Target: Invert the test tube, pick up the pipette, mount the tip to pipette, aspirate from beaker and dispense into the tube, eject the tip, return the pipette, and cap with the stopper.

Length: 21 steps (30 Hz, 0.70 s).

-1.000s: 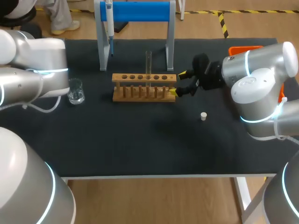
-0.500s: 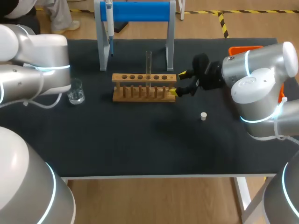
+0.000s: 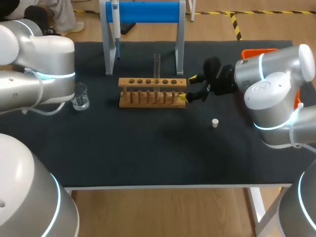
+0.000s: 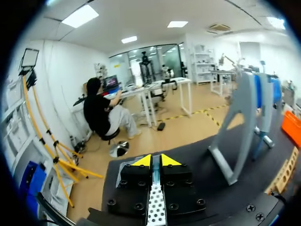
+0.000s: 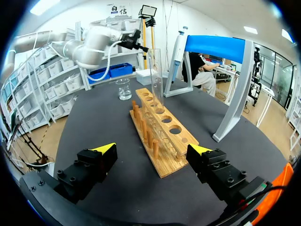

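Head view. The desk [image 3: 148,153] carries a wooden test tube rack [image 3: 152,92] a little toward 12 o'clock from its centre. A glass test tube [image 3: 157,66] stands upright in one of the rack's middle holes. A small glass beaker [image 3: 80,96] sits at 9 o'clock from the rack, just beside the left arm [image 3: 34,74]. A white stopper [image 3: 215,122] lies at 4 o'clock from the rack, well apart from it. A stand with a blue crossbar [image 3: 143,12] rises at 12 o'clock, and the pipette [image 3: 115,19] hangs from its left end. An orange tray [image 3: 259,51] shows at 2 o'clock, partly hidden by the right arm. The right hand [image 3: 187,88] is at the rack's 3 o'clock end, one yellow tip on each side of that end.

Right wrist view. The right hand [image 5: 153,149] is spread wide. The rack [image 5: 162,136] runs straight ahead from the gap between its fingers, clear of both. The test tube [image 5: 157,75] stands further along the rack, with the beaker [image 5: 123,89] beyond it and the stand [image 5: 221,49] to one side.

Left wrist view. The left hand [image 4: 154,160] has its two yellow tips nearly closed on something thin. It is above the desk edge, with the stand [image 4: 244,122] near it.
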Each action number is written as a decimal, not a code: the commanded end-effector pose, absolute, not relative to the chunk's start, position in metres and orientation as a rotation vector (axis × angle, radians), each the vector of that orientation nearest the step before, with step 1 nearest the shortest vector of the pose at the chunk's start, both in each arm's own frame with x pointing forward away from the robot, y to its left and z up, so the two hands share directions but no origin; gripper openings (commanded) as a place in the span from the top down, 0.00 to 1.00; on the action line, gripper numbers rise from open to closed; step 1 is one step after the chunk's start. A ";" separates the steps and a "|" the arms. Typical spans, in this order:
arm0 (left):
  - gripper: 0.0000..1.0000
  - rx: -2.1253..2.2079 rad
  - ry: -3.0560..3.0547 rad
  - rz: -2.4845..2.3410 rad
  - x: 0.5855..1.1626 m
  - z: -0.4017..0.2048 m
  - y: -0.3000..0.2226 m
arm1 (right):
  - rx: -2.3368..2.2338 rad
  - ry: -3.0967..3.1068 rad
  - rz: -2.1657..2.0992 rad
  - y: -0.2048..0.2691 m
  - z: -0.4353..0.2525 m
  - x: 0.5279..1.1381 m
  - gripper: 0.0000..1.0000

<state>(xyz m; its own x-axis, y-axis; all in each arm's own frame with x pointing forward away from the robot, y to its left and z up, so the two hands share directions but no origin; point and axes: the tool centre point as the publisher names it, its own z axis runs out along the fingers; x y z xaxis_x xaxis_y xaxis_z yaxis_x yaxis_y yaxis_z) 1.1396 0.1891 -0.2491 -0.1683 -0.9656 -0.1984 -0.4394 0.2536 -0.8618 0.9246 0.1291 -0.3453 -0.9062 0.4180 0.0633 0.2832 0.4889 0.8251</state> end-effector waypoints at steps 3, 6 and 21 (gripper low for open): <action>1.00 -0.983 2.076 -1.026 1.043 -0.202 0.153 | 0.611 2.583 1.390 0.128 -0.345 0.924 0.00; 1.00 -0.843 2.182 -1.205 1.005 -0.188 0.129 | 0.611 2.583 1.390 0.128 -0.345 0.924 0.00; 1.00 -0.843 2.182 -1.205 1.005 -0.188 0.129 | 0.611 2.583 1.390 0.128 -0.345 0.924 0.00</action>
<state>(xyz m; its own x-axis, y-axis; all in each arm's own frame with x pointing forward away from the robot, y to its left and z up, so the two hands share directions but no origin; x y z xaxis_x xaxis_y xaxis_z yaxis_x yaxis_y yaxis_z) 1.0198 0.1171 -0.1961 -0.5774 -0.7925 -0.1963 -0.2813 0.4189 -0.8634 0.9246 0.1291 -0.3453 -0.9062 0.4180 0.0632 0.2831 0.4889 0.8251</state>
